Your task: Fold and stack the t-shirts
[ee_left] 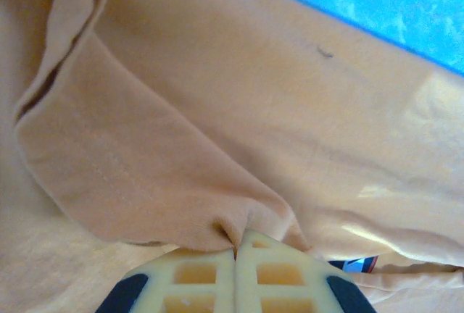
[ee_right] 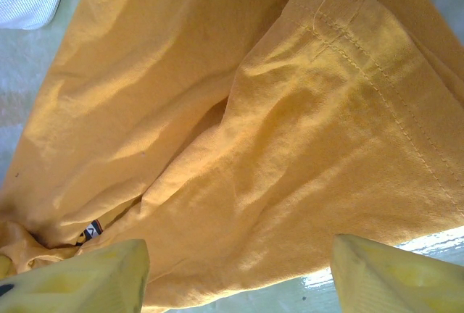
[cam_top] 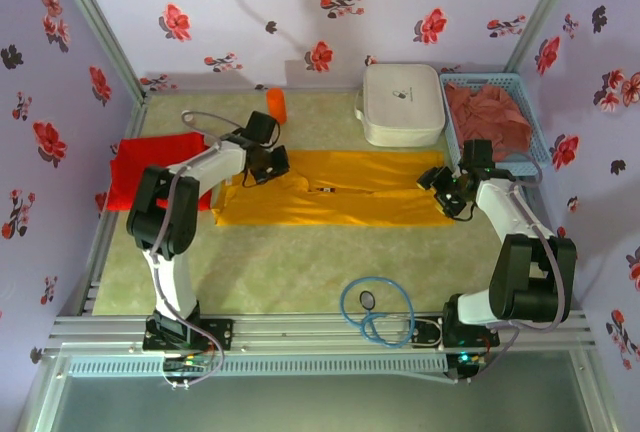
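Closest to the lens, the left gripper (ee_left: 235, 251) is pressing its pale yellow fingers together on a pinched fold of the golden-yellow cloth t-shirt (cam_top: 330, 187), which is lying spread sideways mid-table, probably so that end can be folded over. The right gripper (ee_right: 239, 277) is hovering, jaws wide apart, over the opposite hem, gripping nothing. The bright red t-shirt (cam_top: 125, 172) is lying at the left edge, the dusty pink t-shirt (cam_top: 490, 117) in the blue plastic basket (cam_top: 485, 79).
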